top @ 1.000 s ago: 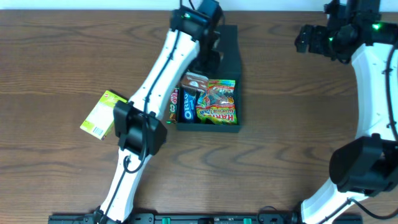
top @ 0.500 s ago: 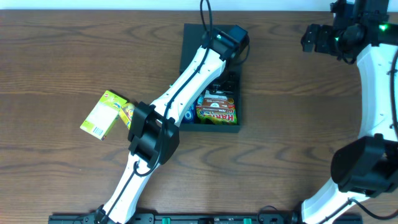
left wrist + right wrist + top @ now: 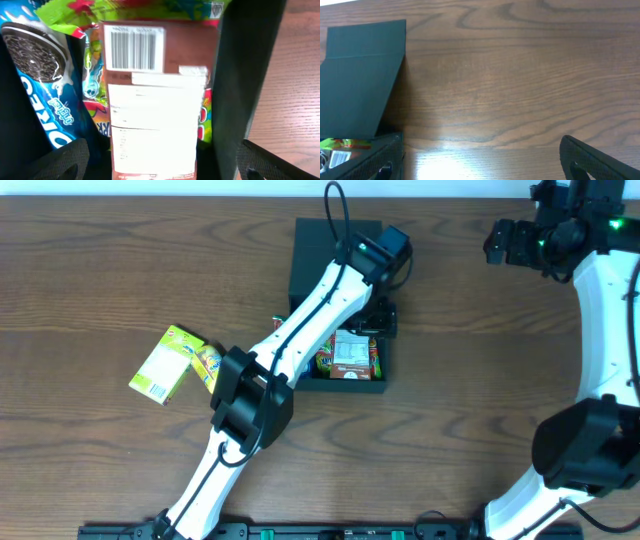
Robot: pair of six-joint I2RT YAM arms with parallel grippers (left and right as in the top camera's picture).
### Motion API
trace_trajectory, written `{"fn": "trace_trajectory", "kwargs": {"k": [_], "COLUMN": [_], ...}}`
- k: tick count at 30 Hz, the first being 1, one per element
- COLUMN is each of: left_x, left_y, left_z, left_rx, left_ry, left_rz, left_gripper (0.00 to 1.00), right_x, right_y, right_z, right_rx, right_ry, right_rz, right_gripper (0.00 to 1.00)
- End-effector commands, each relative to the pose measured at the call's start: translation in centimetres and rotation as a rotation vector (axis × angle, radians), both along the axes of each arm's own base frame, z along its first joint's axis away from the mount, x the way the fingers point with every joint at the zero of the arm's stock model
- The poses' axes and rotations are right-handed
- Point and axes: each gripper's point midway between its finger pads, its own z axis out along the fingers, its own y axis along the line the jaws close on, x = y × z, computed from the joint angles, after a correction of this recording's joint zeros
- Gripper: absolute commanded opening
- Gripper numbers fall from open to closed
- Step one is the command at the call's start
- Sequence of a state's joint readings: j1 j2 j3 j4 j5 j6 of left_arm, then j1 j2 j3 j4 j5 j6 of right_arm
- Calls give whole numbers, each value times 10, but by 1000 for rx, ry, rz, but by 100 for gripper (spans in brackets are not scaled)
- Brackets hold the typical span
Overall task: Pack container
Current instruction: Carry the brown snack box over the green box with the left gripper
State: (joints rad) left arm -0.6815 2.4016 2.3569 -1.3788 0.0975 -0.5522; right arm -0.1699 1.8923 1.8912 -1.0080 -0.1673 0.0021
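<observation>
Three ways of going wrong from here, by judgement. First, though, the layout: container (image 3: pixel 345 387) in the middle of the bench (image 3: pixel 100 260), flap lid (image 3: pixel 322 248) thrown open toward the far edge, and inside it an Oreo pack (image 3: pixel 42 75), a gummy bag (image 3: pixel 150 7) and, topmost, a brown pack (image 3: pixel 155 110) lying barcode-up. Left hand (image 3: pixel 380 315) low over that brown pack, fingers (image 3: pixel 65 160) apart, clamped on nothing; right hand (image 3: pixel 498 242) away near the far right corner, likewise spread and empty. One: snagging the container's right wall (image 3: pixel 235 75) on the way out, with one finger hanging right by it, and so dragging or tipping the container. Two: leaving the brown pack riding high on the crinkled gummy bag, ready to slide askew or keep the flap lid from shutting flat; cannot tell from above whether level or tilted. Three: sweeping the long left arm sideways toward the yellow-green carton (image 3: pixel 163 365), well apart on the left, and knocking it farther off or clipping the container's rim in passing. Better to rise straight up before any sideways travel, and to press nothing down until clear of the walls.
</observation>
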Motion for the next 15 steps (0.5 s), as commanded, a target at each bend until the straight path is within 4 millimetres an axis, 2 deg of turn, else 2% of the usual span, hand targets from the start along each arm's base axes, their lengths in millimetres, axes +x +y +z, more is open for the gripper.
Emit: {"fn": "trace_trajectory", "kwargs": {"k": [1, 3, 4, 5, 6, 7, 9, 10, 12, 15], "left_x": [2, 6, 9, 17, 23, 30, 35, 35, 34, 28], "left_y": [1, 1, 1, 8, 19, 36, 63, 71, 78, 73], "left_z": [0, 5, 10, 18, 26, 33, 37, 32, 20, -1], "left_rx": [9, -1, -4, 16, 59, 119, 202, 214, 219, 200], "left_ry": [-9, -26, -43, -80, -117, -151, -157, -134, -96, -50], "left_rz": [-27, -50, -54, -47, -35, -18, 11, 14, 9, -35], "left_gripper": [96, 100, 95, 83, 57, 6, 6, 6, 6, 6], "right_x": [0, -1, -1, -2, -2, -3, -3, -3, -3, -3], "right_y": [-3, -3, -3, -3, -3, -2, -2, -2, -2, -2], "right_z": [-4, -4, -5, -5, -5, -5, -6, -6, -6, -6], "right_rx": [-3, -3, -3, -2, -2, -1, -1, -1, -1, -1], "right_ry": [10, 12, 13, 15, 18, 20, 21, 22, 22, 22], "right_rz": [11, 11, 11, 11, 11, 11, 11, 11, 11, 11], "right_gripper": [99, 99, 99, 99, 99, 99, 99, 99, 99, 99]}}
